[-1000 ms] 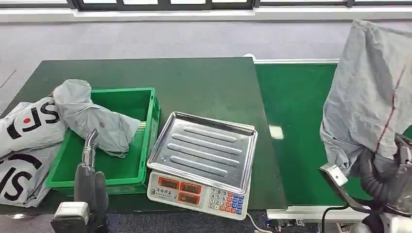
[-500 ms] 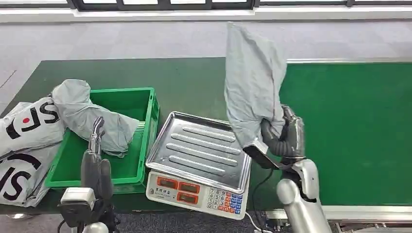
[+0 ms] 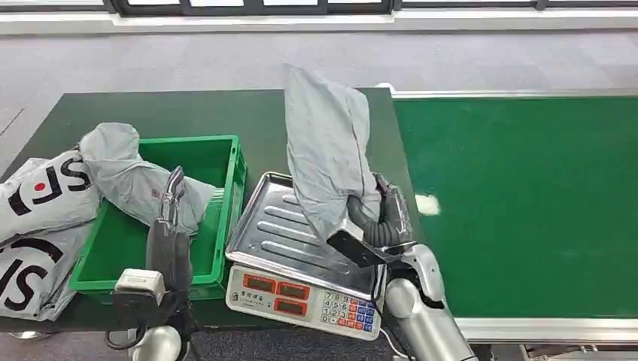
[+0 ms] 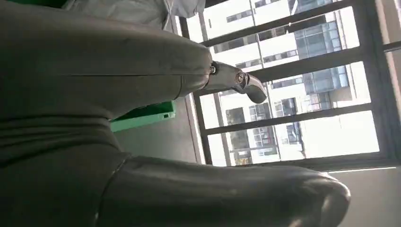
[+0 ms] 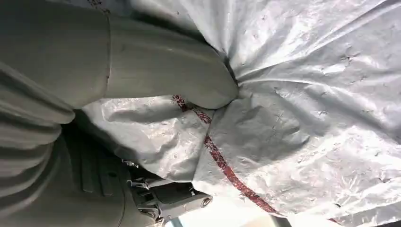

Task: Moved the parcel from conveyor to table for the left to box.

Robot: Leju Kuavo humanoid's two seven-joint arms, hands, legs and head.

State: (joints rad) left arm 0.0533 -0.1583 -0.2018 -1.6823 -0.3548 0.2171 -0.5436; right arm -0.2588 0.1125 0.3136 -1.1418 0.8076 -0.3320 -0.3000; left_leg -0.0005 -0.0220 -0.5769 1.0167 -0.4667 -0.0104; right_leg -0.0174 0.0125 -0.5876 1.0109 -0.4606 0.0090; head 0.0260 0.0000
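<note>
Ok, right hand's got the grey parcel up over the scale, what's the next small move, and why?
Probably lower it onto the scale tray. The right hand grips the grey parcel by its lower end, upright above the tray and off the conveyor. The left hand waits by the green crate, holding nothing.

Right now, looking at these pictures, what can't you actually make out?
- Scale: the display digits are too small to read in the head view, and the held grey parcel covers part of its tray.
- Right hand: its fingers are buried in the parcel's folds in both views.
- Green bin: another grey parcel hides part of its floor.
- SF bags: cut off by the picture's edge.
</note>
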